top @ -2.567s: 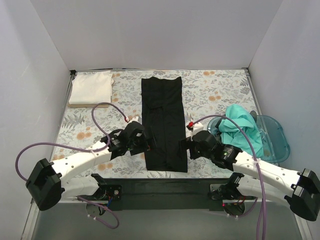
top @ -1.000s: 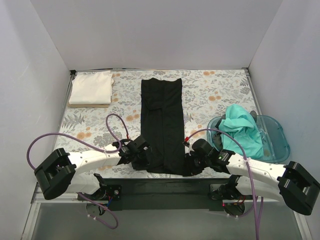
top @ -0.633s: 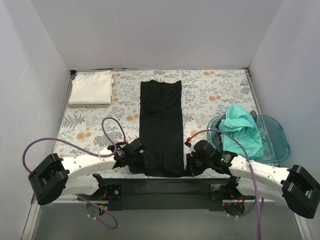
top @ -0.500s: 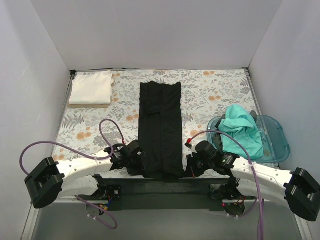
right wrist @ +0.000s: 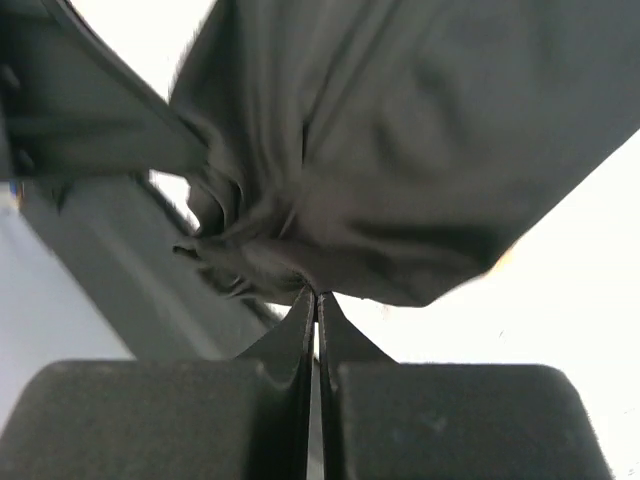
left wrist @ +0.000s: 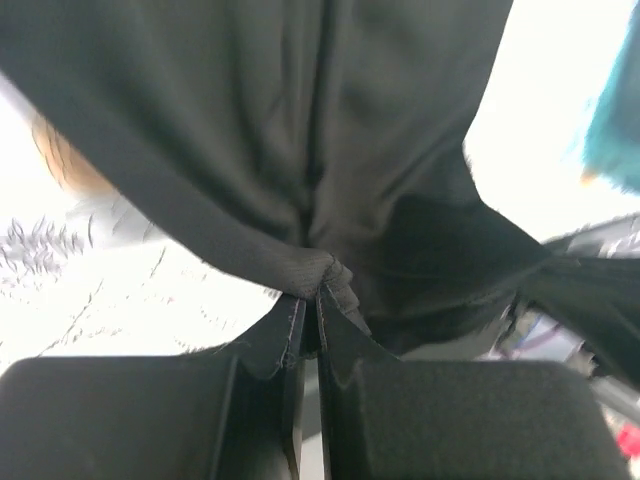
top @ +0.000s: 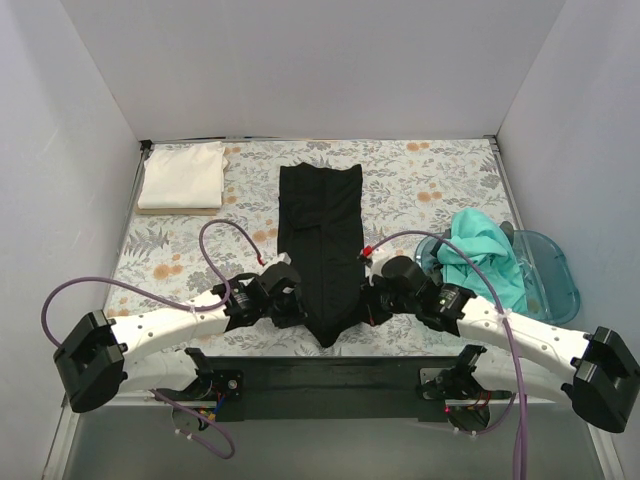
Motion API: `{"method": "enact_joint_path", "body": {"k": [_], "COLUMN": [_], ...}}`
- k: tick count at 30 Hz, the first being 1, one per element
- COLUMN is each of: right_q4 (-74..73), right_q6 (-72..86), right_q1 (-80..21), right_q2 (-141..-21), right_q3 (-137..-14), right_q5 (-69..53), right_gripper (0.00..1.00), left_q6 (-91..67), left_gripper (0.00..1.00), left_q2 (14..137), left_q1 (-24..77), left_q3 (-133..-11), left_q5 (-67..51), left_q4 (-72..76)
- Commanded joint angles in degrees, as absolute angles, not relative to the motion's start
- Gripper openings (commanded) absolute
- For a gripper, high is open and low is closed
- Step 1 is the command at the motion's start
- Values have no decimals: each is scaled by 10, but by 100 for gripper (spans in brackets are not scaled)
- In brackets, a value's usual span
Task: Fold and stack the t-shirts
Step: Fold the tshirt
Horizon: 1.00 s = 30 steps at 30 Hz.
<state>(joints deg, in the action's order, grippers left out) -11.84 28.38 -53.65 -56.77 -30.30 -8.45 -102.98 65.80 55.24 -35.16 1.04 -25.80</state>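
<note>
Room: floral-patterned table cover (top: 430, 185) shows on both sides of the long black folded t-shirt (top: 320, 215); translucent blue plastic bin (top: 556, 276) sits beside the right arm.
Left gripper (top: 292, 306): jaws pinched together on the shirt's near left corner.
Right gripper (top: 366, 302): jaws pinched together on its near right corner.
Shirt: near hem sags to a point between the grippers; far end lies flat.

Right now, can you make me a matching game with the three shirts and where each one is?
Things:
1. black shirt
2. white shirt
3. teal shirt

Places:
A. folded in the far left corner
B. heaped on the blue bin at the right
C. stretched long down the middle

Pairs: 1-C, 2-A, 3-B
</note>
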Motion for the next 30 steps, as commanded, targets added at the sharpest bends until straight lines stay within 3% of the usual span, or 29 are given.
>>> {"method": "enact_joint_path", "body": {"k": [1, 6, 12, 30], "right_q4": [-110, -111, -113, -85], "right_q6": [253, 219, 193, 124], "right_q1": [-534, -524, -495, -365], "right_q2": [-595, -649, -694, -860], "right_q3": [-364, -451, -517, -639], "right_q5": [-3, 84, 140, 54], "right_gripper": [1, 1, 1, 1], "left_q6": [-1042, -1036, -999, -928], "left_gripper": [0, 0, 0, 0], "left_q2": [672, 686, 763, 873], "left_q1": [550, 530, 433, 344], "left_q3": [-393, -427, -494, -625], "left_q5": [103, 151, 114, 157], "left_q4": [-280, -236, -218, -188]}}
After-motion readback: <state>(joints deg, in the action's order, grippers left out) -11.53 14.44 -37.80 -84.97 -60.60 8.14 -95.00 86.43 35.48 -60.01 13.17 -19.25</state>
